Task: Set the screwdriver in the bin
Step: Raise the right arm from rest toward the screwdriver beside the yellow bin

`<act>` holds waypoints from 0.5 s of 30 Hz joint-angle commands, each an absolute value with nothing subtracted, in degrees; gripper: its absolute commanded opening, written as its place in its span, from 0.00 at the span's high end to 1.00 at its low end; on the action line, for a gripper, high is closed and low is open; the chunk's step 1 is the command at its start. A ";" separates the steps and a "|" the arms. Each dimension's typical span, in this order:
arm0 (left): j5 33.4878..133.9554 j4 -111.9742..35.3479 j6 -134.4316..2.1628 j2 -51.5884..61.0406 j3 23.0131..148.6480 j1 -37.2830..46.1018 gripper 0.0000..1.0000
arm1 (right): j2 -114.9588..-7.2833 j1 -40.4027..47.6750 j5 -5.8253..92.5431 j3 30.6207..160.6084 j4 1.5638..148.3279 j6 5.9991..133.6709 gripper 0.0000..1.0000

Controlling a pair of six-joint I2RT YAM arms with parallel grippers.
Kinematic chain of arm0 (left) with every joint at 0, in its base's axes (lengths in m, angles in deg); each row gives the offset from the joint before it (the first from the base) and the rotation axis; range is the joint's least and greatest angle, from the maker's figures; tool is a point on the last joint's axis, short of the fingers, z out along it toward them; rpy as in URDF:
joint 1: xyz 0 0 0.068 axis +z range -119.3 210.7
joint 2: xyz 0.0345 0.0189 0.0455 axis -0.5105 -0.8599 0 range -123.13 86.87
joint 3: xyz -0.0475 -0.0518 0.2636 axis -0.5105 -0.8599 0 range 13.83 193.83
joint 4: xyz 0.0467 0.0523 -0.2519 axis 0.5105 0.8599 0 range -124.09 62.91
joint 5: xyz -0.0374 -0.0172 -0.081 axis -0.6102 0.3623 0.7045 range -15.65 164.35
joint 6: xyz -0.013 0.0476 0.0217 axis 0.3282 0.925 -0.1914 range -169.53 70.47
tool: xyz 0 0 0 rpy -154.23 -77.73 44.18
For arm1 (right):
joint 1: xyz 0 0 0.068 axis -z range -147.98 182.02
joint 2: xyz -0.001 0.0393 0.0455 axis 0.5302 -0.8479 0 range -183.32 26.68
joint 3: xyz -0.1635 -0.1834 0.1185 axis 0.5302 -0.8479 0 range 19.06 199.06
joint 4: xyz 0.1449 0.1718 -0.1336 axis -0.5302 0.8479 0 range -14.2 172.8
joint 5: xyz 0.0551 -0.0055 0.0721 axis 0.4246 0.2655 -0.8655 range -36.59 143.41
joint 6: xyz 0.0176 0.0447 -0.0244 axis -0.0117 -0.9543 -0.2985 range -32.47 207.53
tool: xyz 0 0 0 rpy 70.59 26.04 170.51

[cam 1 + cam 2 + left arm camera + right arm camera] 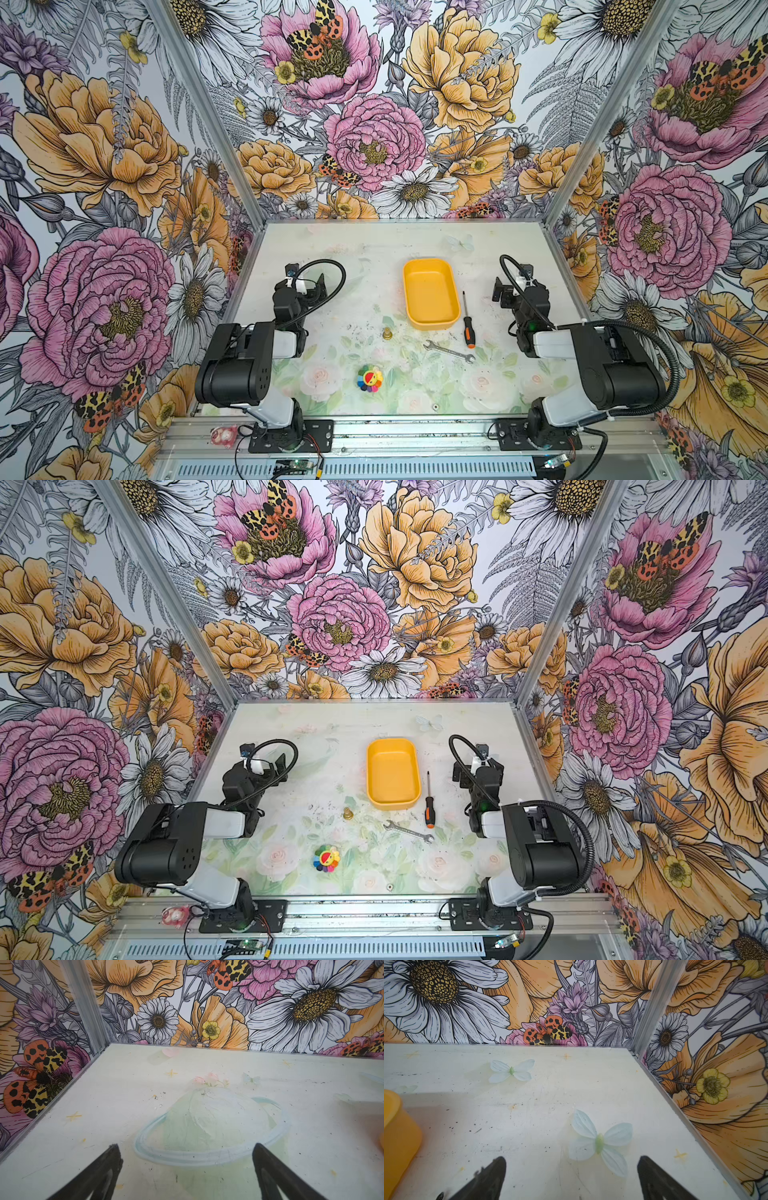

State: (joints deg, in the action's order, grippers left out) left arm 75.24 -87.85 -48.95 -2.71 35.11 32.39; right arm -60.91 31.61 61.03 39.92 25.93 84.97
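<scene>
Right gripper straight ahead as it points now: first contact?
No loose object in line. Ahead of the open right gripper lies only the table, then the back wall; which comes first depends on pitch, unclear. The bin sits off to the side.

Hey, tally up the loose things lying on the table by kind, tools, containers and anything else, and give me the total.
Hand tools: 2, the screwdriver and the wrench
Containers: 1, the yellow bin
Hardware: 1, a small brass fitting
Toys: 1, a rainbow flower toy
Total: 5
</scene>
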 commanded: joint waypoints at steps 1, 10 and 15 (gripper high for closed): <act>75.92 -87.71 -48.83 -1.98 35.54 32.81 0.01 | -61.12 31.75 60.70 40.89 25.31 84.24 0.01; 75.82 -87.78 -48.77 -1.99 35.59 32.72 0.01 | -61.21 31.81 60.07 41.21 25.87 84.19 0.00; 76.09 -88.05 -48.16 -1.99 35.36 32.40 0.01 | -61.11 31.86 60.97 41.21 25.80 83.98 0.00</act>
State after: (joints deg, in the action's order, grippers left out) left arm 75.24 -87.85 -48.93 -2.71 35.11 32.37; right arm -60.91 31.64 61.01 39.92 26.26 84.97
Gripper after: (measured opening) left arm 0.988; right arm 0.995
